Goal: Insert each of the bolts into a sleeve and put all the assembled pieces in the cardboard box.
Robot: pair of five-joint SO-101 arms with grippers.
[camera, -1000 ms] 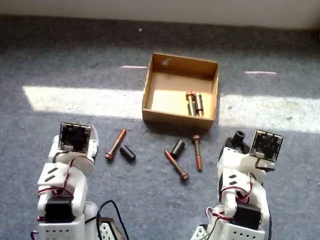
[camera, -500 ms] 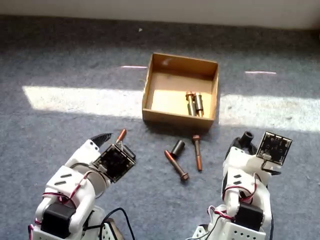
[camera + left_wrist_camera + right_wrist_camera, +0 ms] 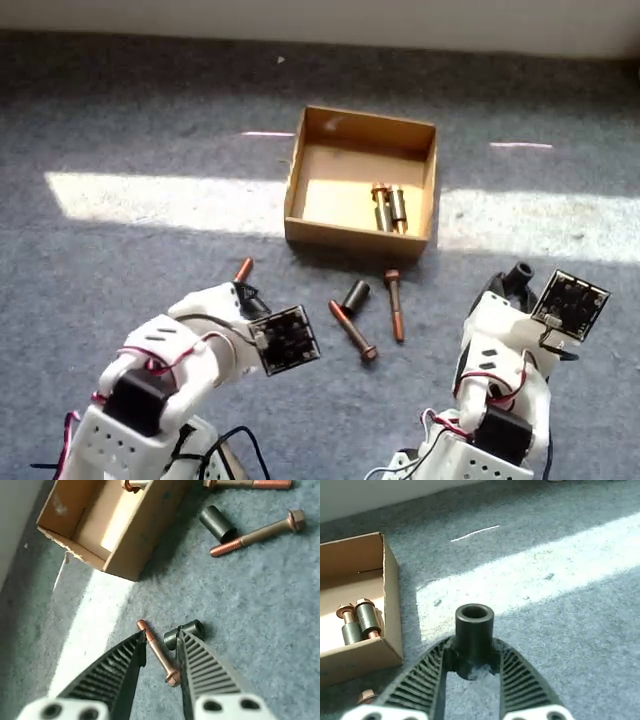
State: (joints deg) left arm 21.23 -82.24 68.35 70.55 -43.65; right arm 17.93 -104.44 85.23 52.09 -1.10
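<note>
One sleeve [image 3: 474,630] in right jaws; left jaws ajar over bolt [image 3: 158,652]

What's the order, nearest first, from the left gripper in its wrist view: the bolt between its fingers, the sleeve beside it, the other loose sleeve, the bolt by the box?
1. Bolt between the left gripper's fingers and sleeve at one fingertip: too close to call.
2. Other loose sleeve, farther out.
3. Far bolt, by the box.

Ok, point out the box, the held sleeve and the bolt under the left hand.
box [image 3: 345,238], high view, front wall.
held sleeve [image 3: 474,630], right wrist view, its side.
bolt [image 3: 156,652], left wrist view, mid shank.
</note>
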